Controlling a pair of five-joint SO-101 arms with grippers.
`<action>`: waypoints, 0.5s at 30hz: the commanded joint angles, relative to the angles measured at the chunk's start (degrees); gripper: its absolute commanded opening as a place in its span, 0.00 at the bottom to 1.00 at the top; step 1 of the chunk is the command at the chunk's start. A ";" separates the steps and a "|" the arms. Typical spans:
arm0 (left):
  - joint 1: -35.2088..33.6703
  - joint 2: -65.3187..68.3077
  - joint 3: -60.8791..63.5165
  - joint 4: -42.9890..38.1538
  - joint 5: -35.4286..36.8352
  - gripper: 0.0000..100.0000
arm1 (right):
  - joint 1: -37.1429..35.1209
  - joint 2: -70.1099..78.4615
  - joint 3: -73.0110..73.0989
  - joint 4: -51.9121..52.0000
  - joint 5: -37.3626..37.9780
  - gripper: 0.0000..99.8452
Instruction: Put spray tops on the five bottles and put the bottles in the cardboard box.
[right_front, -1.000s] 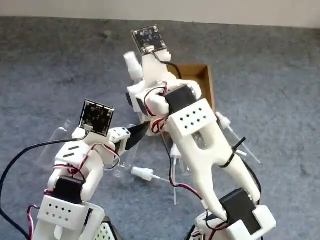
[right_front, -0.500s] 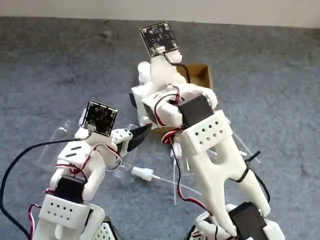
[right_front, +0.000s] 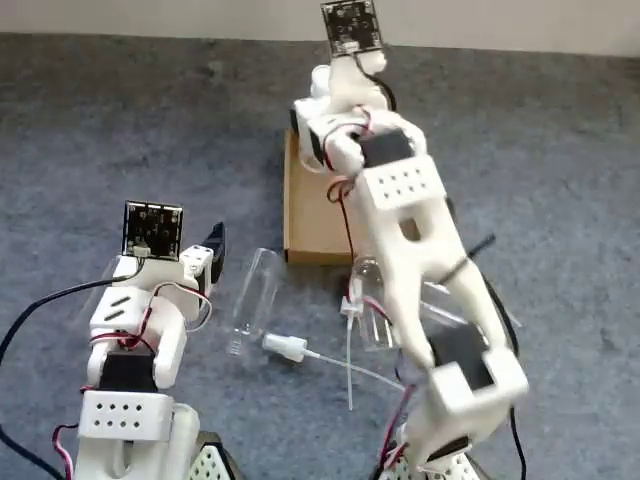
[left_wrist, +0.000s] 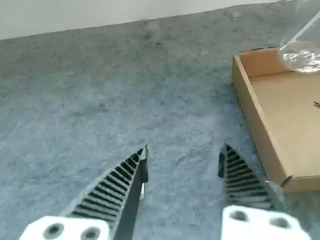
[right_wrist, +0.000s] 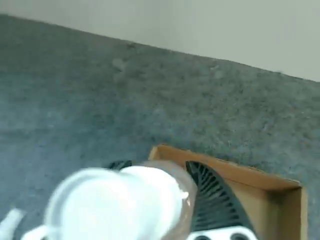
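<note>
1. The right gripper is shut tight on a clear bottle. A white spray top is on the bottle.
2. In the high view, the bottle hangs over the 12 o'clock end of the box. Its round base points down at the box floor and its long side leans a bit.
3. The box is right under the bottle, so the next move is likely to go down and let go.
4. The left gripper is part open and holds nothing. It sits at 8 o'clock from the box, over the desk.
5. A bare bottle lies on its side at 4 o'clock from the left gripper. Its long side runs from 12 to 6 o'clock.
6. A loose top with a thin tube lies by its 6 o'clock end. The left arm is nearer to both.
7. The bottles look smooth and round, so they may roll. The box is brown card with low walls. The desk is rough gray cloth.
</note>
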 joint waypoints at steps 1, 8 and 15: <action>-0.57 -0.31 -0.04 -2.11 -0.35 0.16 | 1.01 7.16 -11.65 -1.71 0.26 0.00; -0.57 -0.31 0.22 -2.11 -0.35 0.15 | 0.75 19.21 -21.23 -1.71 0.26 0.00; -0.57 -0.31 0.22 -2.11 -0.35 0.15 | 0.84 22.64 -22.37 -1.63 -3.69 0.00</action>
